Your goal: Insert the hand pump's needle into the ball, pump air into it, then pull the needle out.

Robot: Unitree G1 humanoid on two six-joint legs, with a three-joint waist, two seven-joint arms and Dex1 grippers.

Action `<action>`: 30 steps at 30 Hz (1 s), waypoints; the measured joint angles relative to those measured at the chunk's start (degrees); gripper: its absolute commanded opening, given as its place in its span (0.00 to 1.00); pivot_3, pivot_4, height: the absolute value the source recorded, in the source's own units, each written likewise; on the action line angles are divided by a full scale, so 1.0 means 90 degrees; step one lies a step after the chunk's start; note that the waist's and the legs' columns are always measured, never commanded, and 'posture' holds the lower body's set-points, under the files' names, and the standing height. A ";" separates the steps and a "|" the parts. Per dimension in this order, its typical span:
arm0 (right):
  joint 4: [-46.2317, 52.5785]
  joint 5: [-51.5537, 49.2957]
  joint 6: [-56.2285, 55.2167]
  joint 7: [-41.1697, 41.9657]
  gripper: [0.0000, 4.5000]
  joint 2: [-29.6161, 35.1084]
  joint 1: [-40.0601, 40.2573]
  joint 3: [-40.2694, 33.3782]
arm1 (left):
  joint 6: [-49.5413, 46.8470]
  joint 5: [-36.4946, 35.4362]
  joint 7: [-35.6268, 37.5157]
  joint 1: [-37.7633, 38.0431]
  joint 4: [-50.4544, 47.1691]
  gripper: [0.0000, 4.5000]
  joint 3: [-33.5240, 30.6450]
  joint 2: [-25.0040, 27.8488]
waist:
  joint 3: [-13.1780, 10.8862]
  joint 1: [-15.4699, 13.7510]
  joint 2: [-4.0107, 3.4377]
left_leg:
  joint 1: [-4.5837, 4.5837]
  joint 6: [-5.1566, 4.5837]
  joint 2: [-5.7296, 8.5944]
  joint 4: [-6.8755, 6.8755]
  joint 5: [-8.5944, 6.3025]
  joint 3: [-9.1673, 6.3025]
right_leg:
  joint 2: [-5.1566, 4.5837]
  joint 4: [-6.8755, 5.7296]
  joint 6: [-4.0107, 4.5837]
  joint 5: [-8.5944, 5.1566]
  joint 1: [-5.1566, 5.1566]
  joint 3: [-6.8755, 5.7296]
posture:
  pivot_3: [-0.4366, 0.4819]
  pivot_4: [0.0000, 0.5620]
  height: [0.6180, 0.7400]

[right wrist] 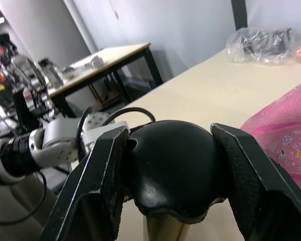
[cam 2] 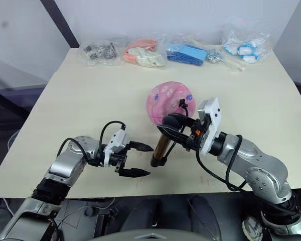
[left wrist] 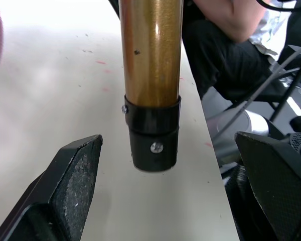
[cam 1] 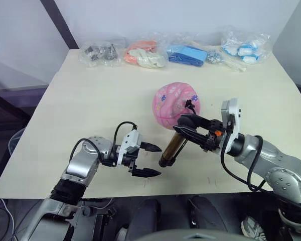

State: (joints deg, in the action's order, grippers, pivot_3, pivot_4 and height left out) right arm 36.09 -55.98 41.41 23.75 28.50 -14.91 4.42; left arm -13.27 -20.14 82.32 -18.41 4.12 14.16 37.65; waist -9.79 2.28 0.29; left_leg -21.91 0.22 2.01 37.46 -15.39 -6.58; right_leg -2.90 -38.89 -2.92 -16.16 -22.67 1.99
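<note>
- beige table [cam 1: 80,95] against a pale wall; four clear bags [cam 1: 140,54] of small items line its far edge.
- pink ball [cam 1: 174,104] sits near table centre, partly slack and dome-shaped.
- hand pump [cam 1: 171,146] stands tilted at the ball's 6 o'clock, bronze barrel leaning, lower black cap just above or on the table.
- right gripper [cam 1: 190,131] is clamped on the pump's black top handle.
- left gripper [cam 1: 149,160] sits spread at the pump's 8 o'clock, its fingers either side of the lower cap, not touching.
- thin black hose [cam 1: 189,106] rises onto the ball; whether the needle is seated cannot be told.
- judgement: pumping stage being set up; next, the left gripper should close on the barrel to steady it.
</note>
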 measured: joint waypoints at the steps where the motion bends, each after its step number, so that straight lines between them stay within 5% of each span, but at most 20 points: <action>1: 0.0004 -0.0004 0.0043 0.0023 0.47 0.0030 -0.0052 -0.0001 | 0.0018 0.0051 0.0050 -0.0058 0.0067 0.99 0.0062 -0.0046 | 0.0000 0.0000 0.0000 | 0.0000 0.0000 0.0000 0.0000 0.0000 -0.0001 | 0.0001 0.0000 0.0000 0.0000 0.0000 -0.0001 | 0.48 0.27 1.00; 28: 0.0128 -0.0001 0.0253 0.0043 0.47 0.0056 -0.0240 0.0008 | 0.0343 0.0470 0.0015 -0.0435 0.0637 0.99 0.0377 -0.0536 | 0.0000 0.0002 0.0002 | -0.0003 0.0000 0.0000 0.0000 0.0000 -0.0003 | 0.0000 0.0000 0.0000 0.0000 -0.0002 -0.0002 | 0.48 0.27 1.00; 30: 0.0128 -0.0001 0.0254 0.0043 0.47 0.0056 -0.0240 0.0008 | 0.0347 0.0477 0.0005 -0.0434 0.0637 0.87 0.0377 -0.0545 | 0.0000 0.0003 0.0002 | -0.0003 0.0000 0.0000 0.0000 0.0000 -0.0003 | 0.0000 0.0000 0.0000 0.0000 -0.0002 -0.0002 | 0.48 0.27 1.00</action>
State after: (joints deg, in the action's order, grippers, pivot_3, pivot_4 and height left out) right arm 37.24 -55.99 43.69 24.14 29.00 -17.07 4.48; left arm -10.15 -15.85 82.36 -22.32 9.85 17.55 32.75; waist -9.79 2.31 0.31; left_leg -21.93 0.22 2.00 37.46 -15.39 -6.61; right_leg -2.90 -38.89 -2.92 -16.16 -22.69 1.97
